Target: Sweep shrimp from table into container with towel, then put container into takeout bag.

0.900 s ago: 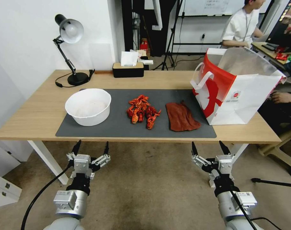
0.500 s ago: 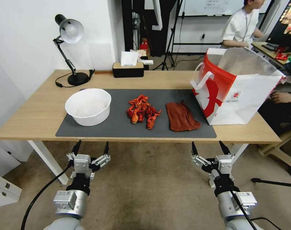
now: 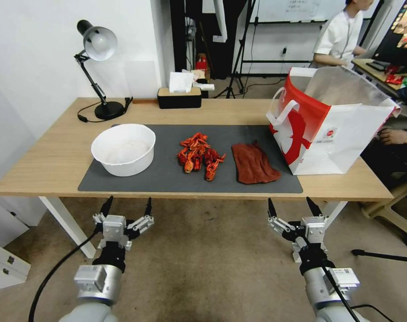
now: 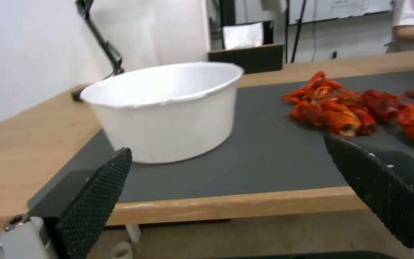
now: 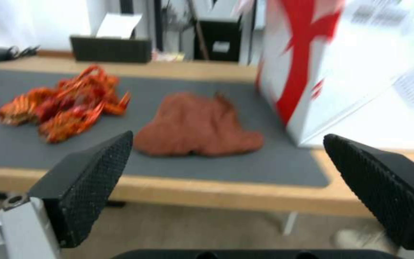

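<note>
A pile of red-orange shrimp [image 3: 198, 155] [image 4: 355, 111] [image 5: 63, 102] lies mid-mat on the wood table [image 3: 47, 165]. Left of it stands the round white container [image 3: 123, 149] [image 4: 166, 108]. The rust-red towel [image 3: 253, 163] [image 5: 197, 126] lies flat to the right of the shrimp. The white takeout bag [image 3: 333, 123] [image 5: 360, 61] with a red side stands open at the table's right end. My left gripper [image 3: 126, 208] is held open above table height, short of the front edge, in front of the container. Open too, my right gripper [image 3: 292, 208] is held above table height, short of the edge in front of the towel.
A dark grey mat [image 3: 167, 179] covers the table's middle. A black desk lamp [image 3: 96, 67] stands at the back left and a black tissue box [image 3: 179, 97] at the back centre. A tripod leg [image 3: 382, 256] lies on the floor at the right.
</note>
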`<state>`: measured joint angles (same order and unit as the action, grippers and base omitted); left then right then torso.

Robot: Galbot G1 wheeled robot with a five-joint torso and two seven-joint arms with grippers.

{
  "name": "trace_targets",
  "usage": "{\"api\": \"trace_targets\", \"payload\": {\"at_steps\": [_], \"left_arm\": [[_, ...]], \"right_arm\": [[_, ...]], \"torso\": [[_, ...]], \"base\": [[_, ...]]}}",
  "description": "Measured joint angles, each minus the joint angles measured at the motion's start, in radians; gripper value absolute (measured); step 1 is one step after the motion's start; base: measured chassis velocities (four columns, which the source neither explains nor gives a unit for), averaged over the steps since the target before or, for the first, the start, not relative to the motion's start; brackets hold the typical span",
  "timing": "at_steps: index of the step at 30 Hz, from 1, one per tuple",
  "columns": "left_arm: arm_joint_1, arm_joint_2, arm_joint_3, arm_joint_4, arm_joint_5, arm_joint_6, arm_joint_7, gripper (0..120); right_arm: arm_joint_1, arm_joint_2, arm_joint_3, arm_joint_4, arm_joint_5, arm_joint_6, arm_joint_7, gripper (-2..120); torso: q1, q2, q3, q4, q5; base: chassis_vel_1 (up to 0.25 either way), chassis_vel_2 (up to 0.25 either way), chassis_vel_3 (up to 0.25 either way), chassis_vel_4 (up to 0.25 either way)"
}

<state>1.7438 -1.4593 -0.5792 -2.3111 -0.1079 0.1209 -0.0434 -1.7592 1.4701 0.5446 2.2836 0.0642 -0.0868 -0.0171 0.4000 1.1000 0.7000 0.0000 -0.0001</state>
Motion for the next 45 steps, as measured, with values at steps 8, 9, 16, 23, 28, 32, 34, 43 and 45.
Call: {"api": "trace_targets", "payload": {"at_steps": [8, 9, 16, 23, 28, 32, 34, 43, 45], "left_arm": [[-0.11, 0.081, -0.058, -0.025, -0.215, 0.242, -0.088, 100], [-0.119, 0.087, -0.063, -0.027, -0.232, 0.262, -0.095, 100], [-0.16, 0.126, -0.086, -0.054, -0.337, 0.412, -0.107, 100], [-0.145, 0.125, -0.091, -0.063, -0.331, 0.414, -0.093, 100], [-0.144, 0.141, -0.107, -0.067, -0.33, 0.407, -0.09, 100], [-0.148, 0.152, -0.109, -0.066, -0.315, 0.386, -0.083, 100], [-0.151, 0.161, -0.109, -0.061, -0.3, 0.368, -0.073, 100], [-0.282, 0.388, -0.166, 0.071, -0.201, 0.048, 0.186, 100], [-0.311, 0.445, -0.18, 0.092, -0.18, 0.028, 0.26, 100]], "right_arm": [[0.113, -0.083, -0.016, -0.047, 0.177, -0.251, -0.054, 100], [0.124, -0.091, -0.017, -0.052, 0.194, -0.274, -0.06, 100], [0.171, -0.139, 0.011, -0.037, 0.304, -0.35, -0.072, 100], [0.168, -0.157, 0.042, 0.0, 0.325, -0.272, -0.067, 100], [0.167, -0.153, 0.041, -0.007, 0.32, -0.269, -0.066, 100], [0.165, -0.151, 0.04, -0.013, 0.317, -0.269, -0.065, 100], [0.166, -0.152, 0.04, -0.015, 0.316, -0.265, -0.064, 100], [0.154, -0.171, 0.05, -0.011, 0.312, -0.196, -0.083, 100], [0.152, -0.174, 0.052, -0.011, 0.309, -0.194, -0.085, 100]], "torso": [[0.0, 0.0, 0.0, 0.0, 0.0], [0.0, 0.0, 0.0, 0.0, 0.0], [0.0, 0.0, 0.0, -0.0002, 0.0007], [0.0, 0.0, 0.0, -0.0002, -0.0001], [0.0, 0.0, 0.0, -0.0001, 0.0003], [0.0, 0.0, 0.0, -0.0001, 0.0002], [0.0, 0.0, 0.0, 0.0, 0.0001], [0.0, 0.0, 0.0, -0.0004, -0.0005], [0.0, 0.0, 0.0, 0.0, -0.001]], "base": [[0.0, 0.0, 0.0, 0.0], [0.0, 0.0, 0.0, 0.0], [0.0, 0.0, 0.0, 0.0], [0.0, 0.0, 0.0, 0.0], [0.0, 0.0, 0.0, 0.0], [0.0, 0.0, 0.0, 0.0], [0.0, 0.0, 0.0, 0.0], [0.0, 0.0, 0.0, 0.0], [0.0, 0.0, 0.0, 0.0]]}}
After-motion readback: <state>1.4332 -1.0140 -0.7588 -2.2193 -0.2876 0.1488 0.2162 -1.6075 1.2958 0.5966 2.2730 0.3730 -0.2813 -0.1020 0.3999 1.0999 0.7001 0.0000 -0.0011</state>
